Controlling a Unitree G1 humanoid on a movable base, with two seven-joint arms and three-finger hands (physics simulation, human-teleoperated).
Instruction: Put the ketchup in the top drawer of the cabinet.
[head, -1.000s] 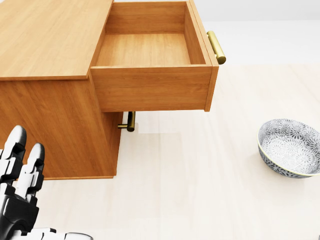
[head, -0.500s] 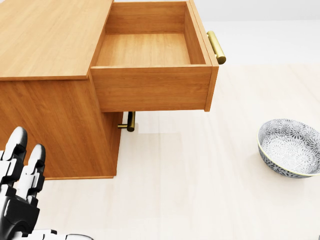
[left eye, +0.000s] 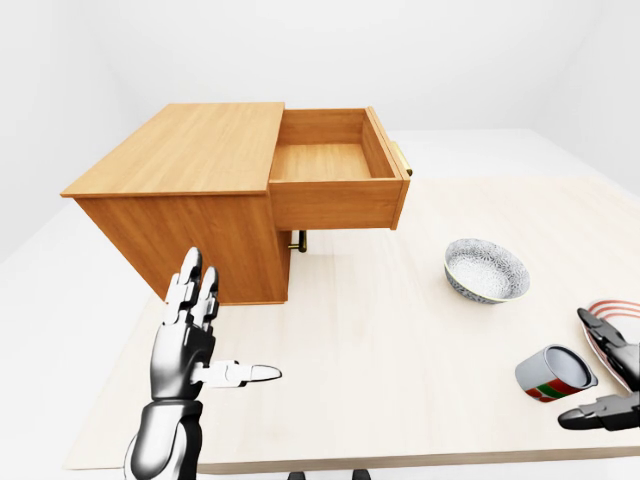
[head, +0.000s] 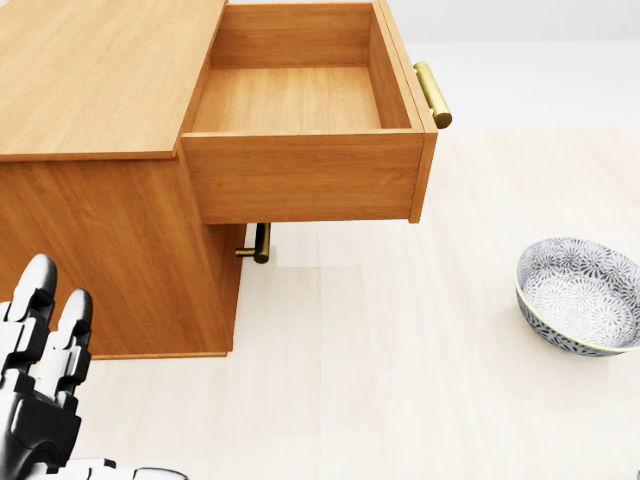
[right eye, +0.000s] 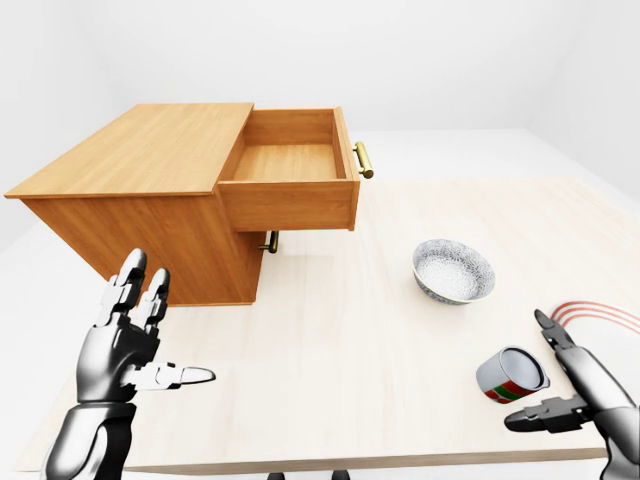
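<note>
The ketchup (right eye: 511, 374), a grey container with a red and green label, stands upright at the lower right of the table, its round end facing up. My right hand (right eye: 530, 375) is open, fingers spread just to the ketchup's right, closed round nothing. The wooden cabinet (left eye: 190, 150) stands at the upper left. Its top drawer (left eye: 335, 203) is pulled out and holds nothing, and a brass handle (head: 433, 94) is on its front. At the lower left my left hand (left eye: 225, 330) hangs open above the table, thumb pointing right.
A patterned grey bowl (left eye: 486, 270) sits on the table between the drawer and the ketchup. A plate with red rings (left eye: 615, 310) shows at the right edge. The lower drawer's brass handle (head: 260, 243) pokes out under the open drawer. The table's near edge (left eye: 400, 462) runs along the bottom.
In the head view my left hand has sunk very slightly. The cabinet, drawer and bowl have not moved.
</note>
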